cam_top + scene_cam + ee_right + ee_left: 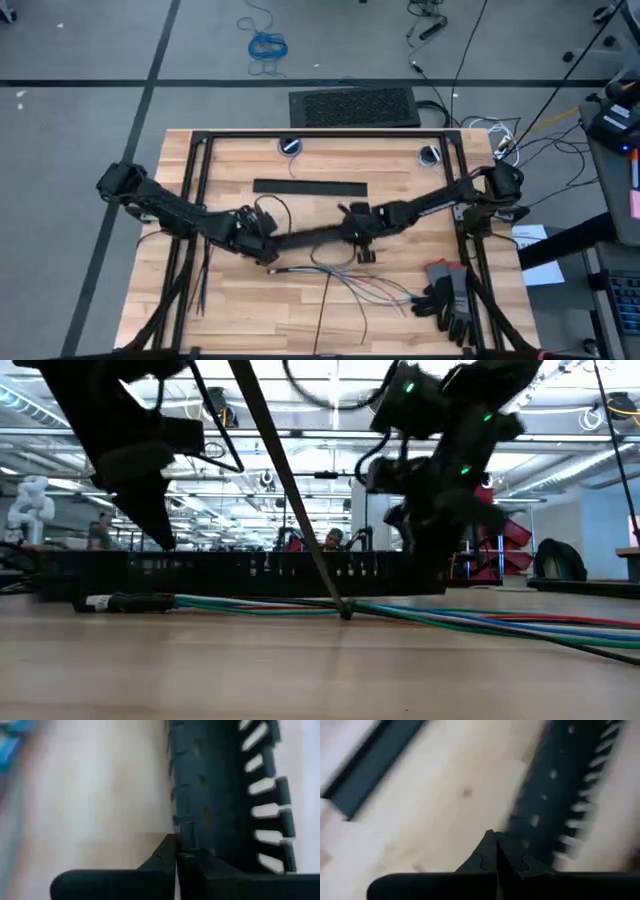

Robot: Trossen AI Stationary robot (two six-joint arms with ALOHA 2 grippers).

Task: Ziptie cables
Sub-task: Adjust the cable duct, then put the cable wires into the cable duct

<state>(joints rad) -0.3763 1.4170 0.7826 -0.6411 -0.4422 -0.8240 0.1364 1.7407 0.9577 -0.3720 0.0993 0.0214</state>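
The cables (345,285) lie on the wooden table near its front. Their dark joined end (130,602) points left, and the blue, green and pale wires (480,618) splay toward the right. Just behind them a black slotted strip (310,238) stretches between my two grippers. My left gripper (268,248) is shut at its left end, the tips (495,851) beside the strip (555,800). My right gripper (358,240) is shut at its right end, beside the strip (220,795). Thin dark zipties (203,285) lie by the left rail. My left gripper's shut fingertips stand close beside the slotted strip's edge (517,845); I cannot tell whether they touch it. My right gripper's shut fingertips stand right at the slotted strip's edge (182,847); I cannot tell whether they press on it.
A long flat black bar (310,187) lies toward the far side. Black frame rails (190,190) border the table. Dark gloves (450,300) lie at the front right. A thin dark strand (322,310) runs from the cables to the near edge.
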